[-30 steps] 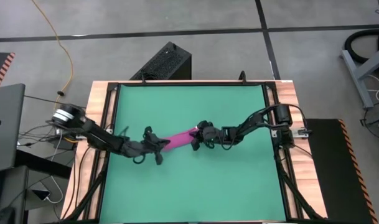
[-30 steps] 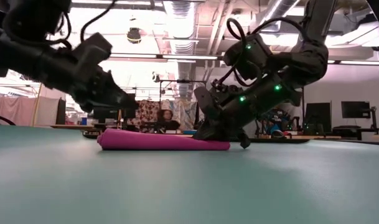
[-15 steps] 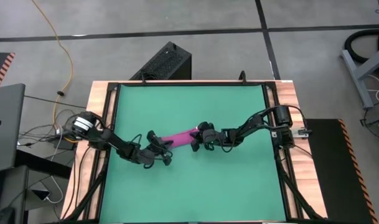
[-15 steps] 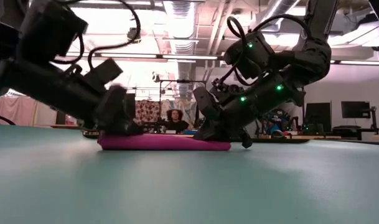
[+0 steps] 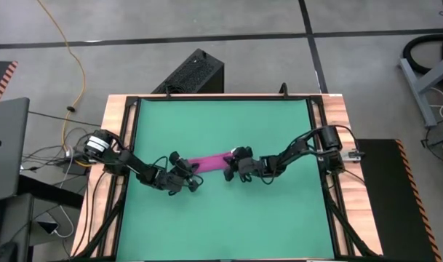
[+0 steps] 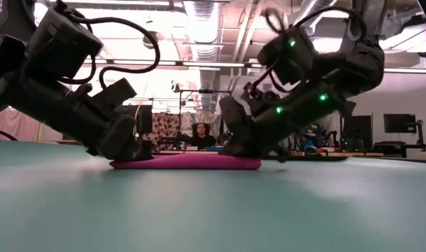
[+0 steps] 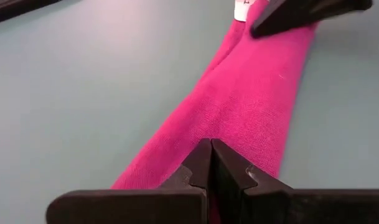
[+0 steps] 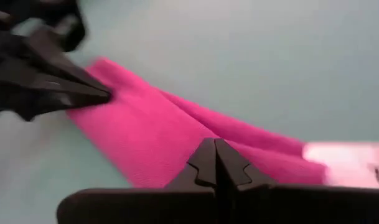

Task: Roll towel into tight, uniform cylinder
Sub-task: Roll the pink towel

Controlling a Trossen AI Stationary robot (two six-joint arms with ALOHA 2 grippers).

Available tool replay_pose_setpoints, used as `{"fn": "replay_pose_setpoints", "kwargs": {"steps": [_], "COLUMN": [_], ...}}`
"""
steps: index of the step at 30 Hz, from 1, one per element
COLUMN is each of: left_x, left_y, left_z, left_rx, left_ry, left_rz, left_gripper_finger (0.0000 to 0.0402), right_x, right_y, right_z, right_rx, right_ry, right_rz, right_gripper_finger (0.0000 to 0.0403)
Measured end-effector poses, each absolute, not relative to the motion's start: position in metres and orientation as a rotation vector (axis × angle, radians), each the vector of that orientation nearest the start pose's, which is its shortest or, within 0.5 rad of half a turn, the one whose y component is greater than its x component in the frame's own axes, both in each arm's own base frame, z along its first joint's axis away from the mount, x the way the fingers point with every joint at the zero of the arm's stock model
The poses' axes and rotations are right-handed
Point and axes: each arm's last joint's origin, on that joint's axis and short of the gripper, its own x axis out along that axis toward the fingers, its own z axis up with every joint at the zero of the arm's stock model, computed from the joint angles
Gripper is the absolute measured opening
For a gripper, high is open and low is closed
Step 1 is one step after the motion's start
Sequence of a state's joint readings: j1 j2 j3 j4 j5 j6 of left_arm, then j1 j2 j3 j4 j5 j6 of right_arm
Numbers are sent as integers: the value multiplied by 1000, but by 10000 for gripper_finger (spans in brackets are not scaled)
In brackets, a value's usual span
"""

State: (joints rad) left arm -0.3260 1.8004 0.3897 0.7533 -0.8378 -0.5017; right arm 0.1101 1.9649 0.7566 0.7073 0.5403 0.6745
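The magenta-pink towel [image 5: 209, 158] lies on the green mat [image 5: 221, 218] as a long, low, flattened roll [image 6: 188, 161], near the mat's middle. Its white tag [image 7: 241, 10] is at the right-hand end. My left gripper [image 5: 188, 173] is shut and down at the roll's left end [image 6: 125, 162]. My right gripper [image 5: 232, 166] is shut and down at the roll's right end [image 6: 247, 162]. Each wrist view shows the other arm's dark fingers at the roll's far end [image 7: 301, 12] [image 8: 65, 90]. My left gripper has its shut fingertips [image 7: 211, 155] down on the top of the roll near its left end [image 7: 239, 124]. The fingers slant down from the table's left and lie along the roll, which lies flat on the mat. My right gripper has its shut fingertips [image 8: 215, 155] down on the top of the roll near its right, tag end [image 8: 177, 143]. The fingers slant down from the table's right and lie along the roll, which lies flat on the mat.
The green mat has bare room on all sides of the roll, inside a dark frame on the wooden table [image 5: 119, 109]. A black box [image 5: 192, 73] stands on the floor beyond the far edge. A person [image 6: 199, 133] shows far off in the room.
My left gripper has come down onto the roll's left end, which it was above a second ago. My right gripper has shifted a little toward the near edge at the right end. The roll has stayed in place.
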Motion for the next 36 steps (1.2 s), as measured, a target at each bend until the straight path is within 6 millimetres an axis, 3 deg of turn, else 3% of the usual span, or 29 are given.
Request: {"fn": "replay_pose_setpoints", "kwargs": {"steps": [5,10,16,19,27,30,36], "left_x": [242,245,248,249,249,249,250], "left_y": [-55,-43,-33,-30,-27,-27,-27], "left_z": [73,71,71,70,69,69,69], "left_rx": [-92,-149,-150,-137,-131,-116,-116], "left_ry": [461,518,546,569,590,591,591], "left_rz": [569,514,480,459,443,435,433], "left_gripper_finger": [0,0,0,0,0,0,0], "right_x": [351,352,356,355,352,357,361], "right_y": [25,26,33,33,28,22,9], "right_z": [111,113,120,123,157,154,121], "right_rx": [441,352,226,180,113,109,117], "right_ry": [212,207,204,210,150,160,265], "right_rz": [-512,-488,-282,-259,-213,-124,-132], "right_gripper_finger": [12,12,12,12,13,13,10]}}
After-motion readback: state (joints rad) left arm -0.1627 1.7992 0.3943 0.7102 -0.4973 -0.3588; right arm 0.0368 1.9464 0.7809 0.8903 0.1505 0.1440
